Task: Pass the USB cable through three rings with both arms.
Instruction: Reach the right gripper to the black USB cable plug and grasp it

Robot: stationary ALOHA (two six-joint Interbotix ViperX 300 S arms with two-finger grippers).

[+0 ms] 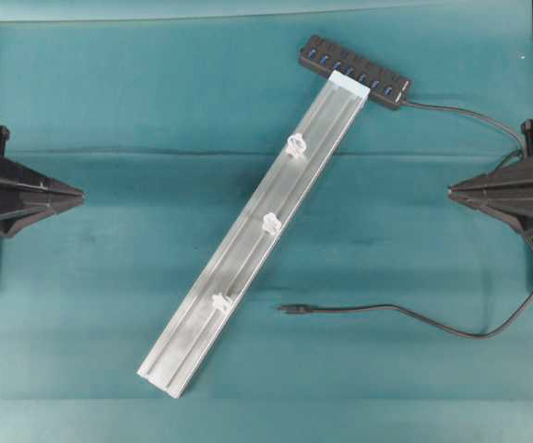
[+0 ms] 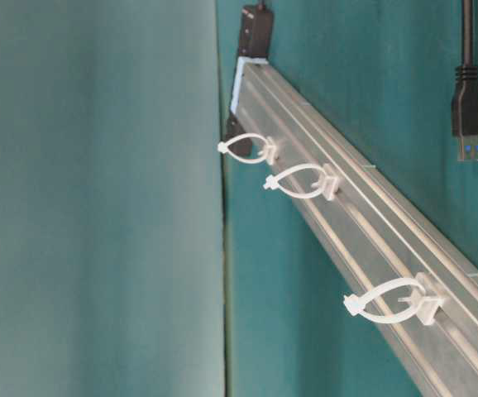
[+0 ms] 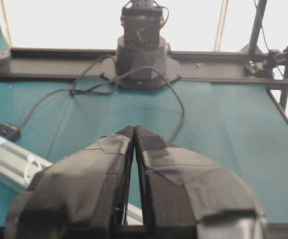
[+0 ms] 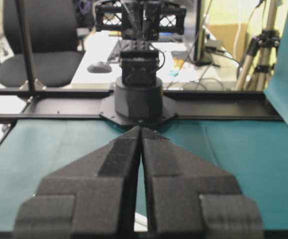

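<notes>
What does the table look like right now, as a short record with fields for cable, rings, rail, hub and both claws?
cable: USB cable loose on the cloth, plug right of the rail, through no ring
rings: three rings along the rail, all empty
rail: silver rail lying diagonally, far end at the hub
hub: black hub at the back
left claw: left claw shut, holding nothing
right claw: right claw shut, holding nothing

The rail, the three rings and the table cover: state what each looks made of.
Rail: likely aluminium, silvery matte, with long straight grooves like an extrusion.
Three rings: seemingly whitish translucent plastic; thin bent loops on small clips.
Table cover: probably teal fabric or felt; dull, with faint creases.
</notes>
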